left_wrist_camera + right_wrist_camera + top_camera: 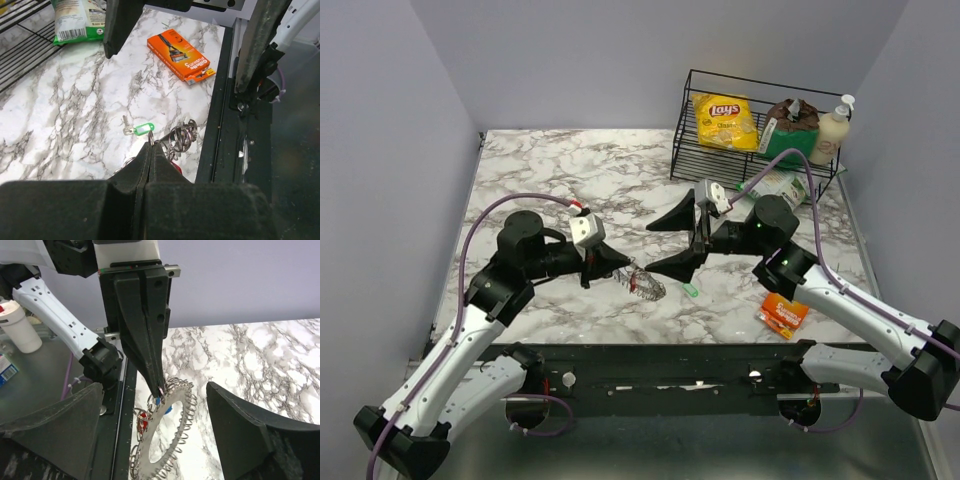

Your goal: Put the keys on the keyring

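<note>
Three keys: one green [142,129], one red [142,421], one blue [159,401]. One keyring [648,287]. One orange box [783,315] and one green-and-white packet [782,187] lie on the worktop. One wire basket [682,140] holds three items: one yellow crisp bag [725,120], one brown bag [790,122], one pale bottle [832,130].
</note>
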Action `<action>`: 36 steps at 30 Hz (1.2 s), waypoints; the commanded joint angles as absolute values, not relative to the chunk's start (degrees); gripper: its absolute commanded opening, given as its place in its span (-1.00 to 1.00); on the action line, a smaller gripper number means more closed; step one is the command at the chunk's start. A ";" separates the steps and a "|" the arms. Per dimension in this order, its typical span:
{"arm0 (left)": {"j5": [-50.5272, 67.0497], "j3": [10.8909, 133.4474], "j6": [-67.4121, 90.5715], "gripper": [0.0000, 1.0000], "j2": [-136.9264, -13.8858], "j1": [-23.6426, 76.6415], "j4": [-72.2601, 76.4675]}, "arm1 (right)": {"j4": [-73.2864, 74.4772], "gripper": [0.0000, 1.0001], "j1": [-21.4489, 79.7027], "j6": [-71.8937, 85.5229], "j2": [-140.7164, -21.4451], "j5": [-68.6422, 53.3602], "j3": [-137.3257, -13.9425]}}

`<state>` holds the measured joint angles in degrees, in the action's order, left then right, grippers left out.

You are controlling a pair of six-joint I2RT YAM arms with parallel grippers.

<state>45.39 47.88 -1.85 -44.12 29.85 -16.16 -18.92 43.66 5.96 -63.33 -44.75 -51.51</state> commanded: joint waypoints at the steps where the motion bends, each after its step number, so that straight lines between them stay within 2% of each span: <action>1: 44.56 46.94 -8.07 -1.00 -41.84 29.97 -15.91 | -20.39 0.86 43.86 5.19 -62.67 -42.89 -50.27; 17: 42.28 35.77 -30.22 -1.00 -24.79 30.23 -12.56 | -19.16 0.92 43.59 4.22 -64.16 -41.66 -49.57; 27: 43.15 31.38 -37.89 -1.00 -17.76 30.23 -10.90 | -18.20 0.93 43.68 2.90 -66.88 -47.36 -51.94; 30: 44.72 33.64 -33.58 -1.00 -20.90 30.23 -10.19 | -17.58 0.92 43.68 2.46 -68.81 -50.26 -53.96; 36: 48.87 43.31 -27.87 -1.00 -32.67 30.32 -18.71 | -14.95 0.71 44.21 0.97 -72.86 -54.13 -58.70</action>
